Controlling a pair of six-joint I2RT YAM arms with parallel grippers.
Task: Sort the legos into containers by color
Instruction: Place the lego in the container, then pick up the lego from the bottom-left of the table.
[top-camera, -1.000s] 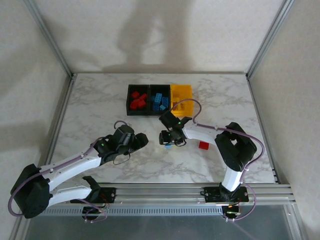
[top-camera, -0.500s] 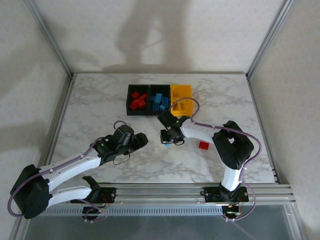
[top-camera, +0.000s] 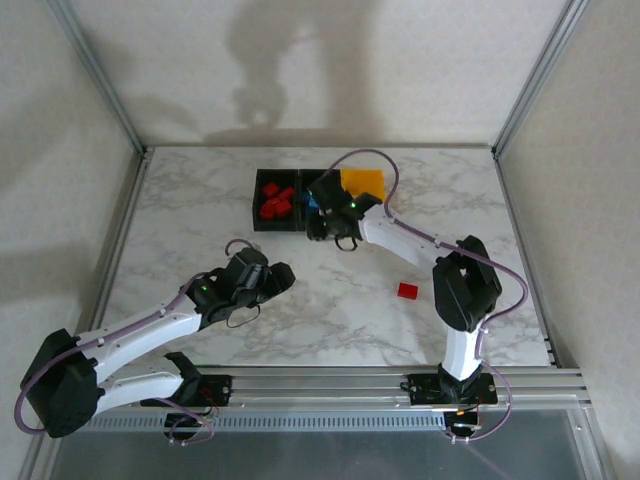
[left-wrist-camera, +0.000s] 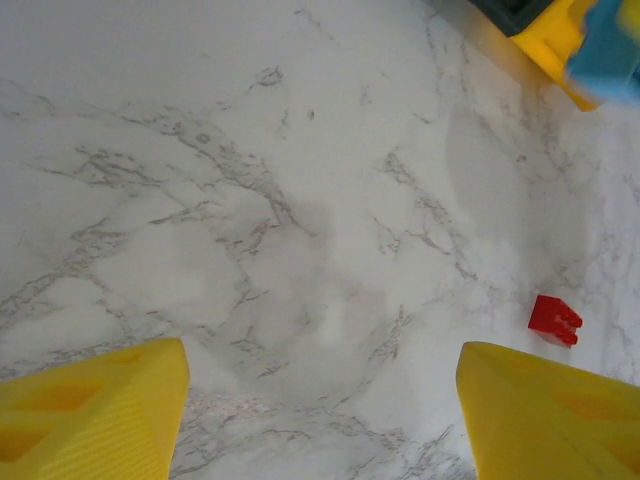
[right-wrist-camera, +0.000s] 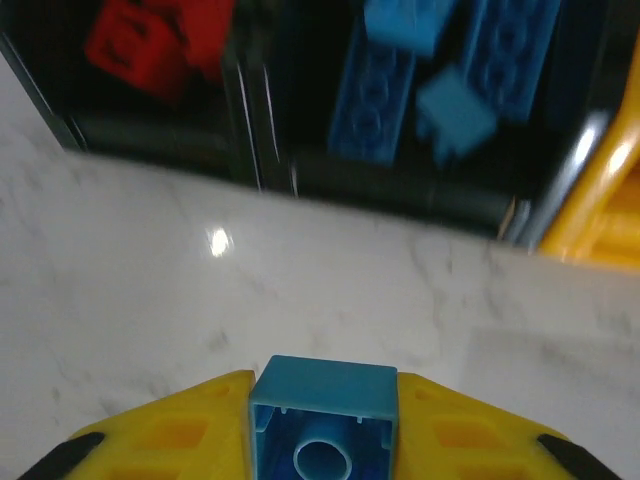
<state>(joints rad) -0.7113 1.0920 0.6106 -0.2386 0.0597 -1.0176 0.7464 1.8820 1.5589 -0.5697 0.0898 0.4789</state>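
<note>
My right gripper (right-wrist-camera: 322, 440) is shut on a light blue lego (right-wrist-camera: 322, 420), its hollow underside facing the camera. In the top view that gripper (top-camera: 322, 222) hangs at the near wall of the middle black bin (top-camera: 318, 196), which holds several blue legos (right-wrist-camera: 385, 85). The left black bin (top-camera: 258, 190) holds red legos (top-camera: 273, 203). The yellow bin (top-camera: 363, 183) is at the right of the row. One red lego (top-camera: 407, 290) lies on the table, also seen as the red lego (left-wrist-camera: 553, 320) in the left wrist view. My left gripper (left-wrist-camera: 320, 410) is open over bare marble, and sits as the left gripper (top-camera: 280, 280) in the top view.
The marble table (top-camera: 200, 220) is framed by aluminium rails, with a rail (top-camera: 350, 380) along the near edge. The right arm's purple cable (top-camera: 385, 170) arches over the yellow bin.
My right gripper has carried the blue lego from the table's middle back and up to the bins. The left arm has barely moved.
</note>
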